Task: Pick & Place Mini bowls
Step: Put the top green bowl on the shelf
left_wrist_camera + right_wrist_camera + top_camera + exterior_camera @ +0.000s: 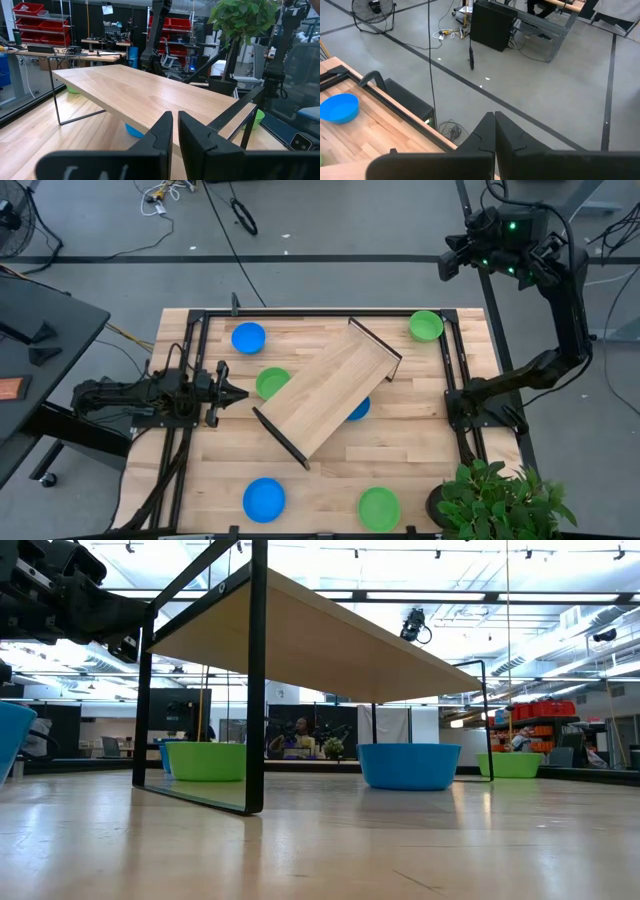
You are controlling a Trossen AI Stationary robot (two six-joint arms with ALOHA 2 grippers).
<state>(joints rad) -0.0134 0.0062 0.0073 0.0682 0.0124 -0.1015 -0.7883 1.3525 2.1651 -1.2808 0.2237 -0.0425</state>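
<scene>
Green bowl point(271, 382) lies just beside the nearly clenched, empty left hand point(238, 392).

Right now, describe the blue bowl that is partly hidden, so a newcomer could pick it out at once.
Start from the long wooden tray standing diagonally across the middle of the table. Look at its edge on the right arm's side, where a blue bowl pokes out from beneath it. It is the only blue bowl tucked under the tray; the other two blue ones sit in the open near the table's corners.
</scene>
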